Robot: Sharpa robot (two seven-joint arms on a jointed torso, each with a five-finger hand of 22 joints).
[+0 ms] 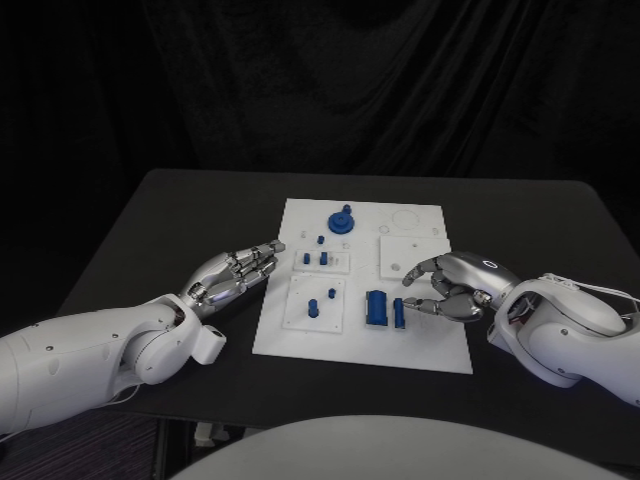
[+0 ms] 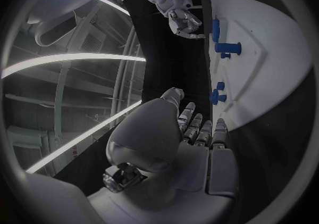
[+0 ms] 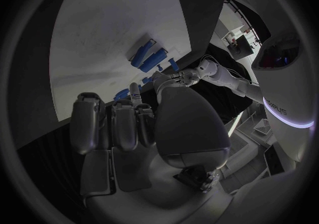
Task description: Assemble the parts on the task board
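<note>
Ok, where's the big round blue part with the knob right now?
In the head view the round blue part sits at the far end of the task board, left of centre, beyond the small blue pegs and ahead of the left robot hand.

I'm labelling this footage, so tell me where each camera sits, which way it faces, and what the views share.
Head view: on the robot's head, looking down at the task board; left hand and right hand flank it.
Left wrist view: behind the left hand, facing across the board toward the right hand.
Right wrist view: behind the right hand, facing the board and the left hand.
All share the blue parts.
</note>
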